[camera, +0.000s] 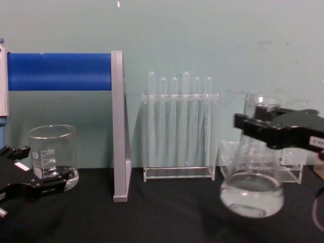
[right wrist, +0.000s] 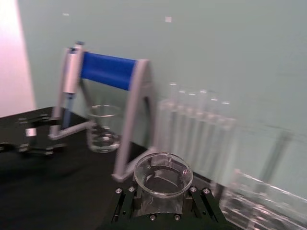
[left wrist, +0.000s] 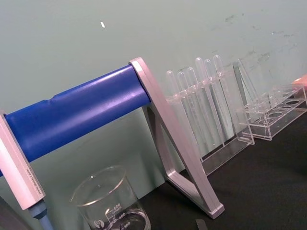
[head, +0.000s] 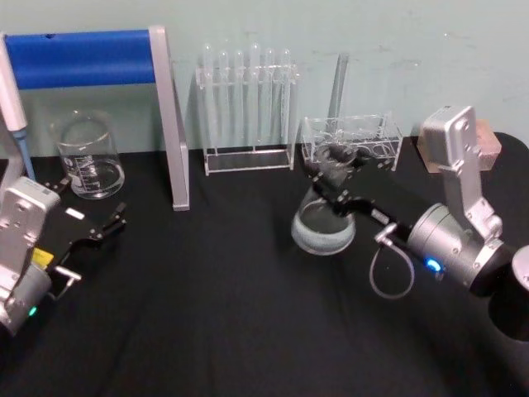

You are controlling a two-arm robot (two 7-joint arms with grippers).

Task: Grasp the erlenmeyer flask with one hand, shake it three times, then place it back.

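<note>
My right pincer [head: 337, 188] pinches the erlenmeyer flask [head: 324, 231] at its neck, right of centre in the head view, before a clear rack [head: 351, 142]. My left pincer [head: 89, 248] hangs spread at lower left, near the beaker [head: 87, 157].

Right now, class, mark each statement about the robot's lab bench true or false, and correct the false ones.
1. The right gripper is shut on the erlenmeyer flask at its neck. True.
2. The left gripper holds the beaker. False: it is open and holds nothing, near the beaker.
3. The test tubes stand upright in a clear rack by the wall. True.
4. The blue-barred stand is on the flask's right. False: it is on the robot's left.
</note>
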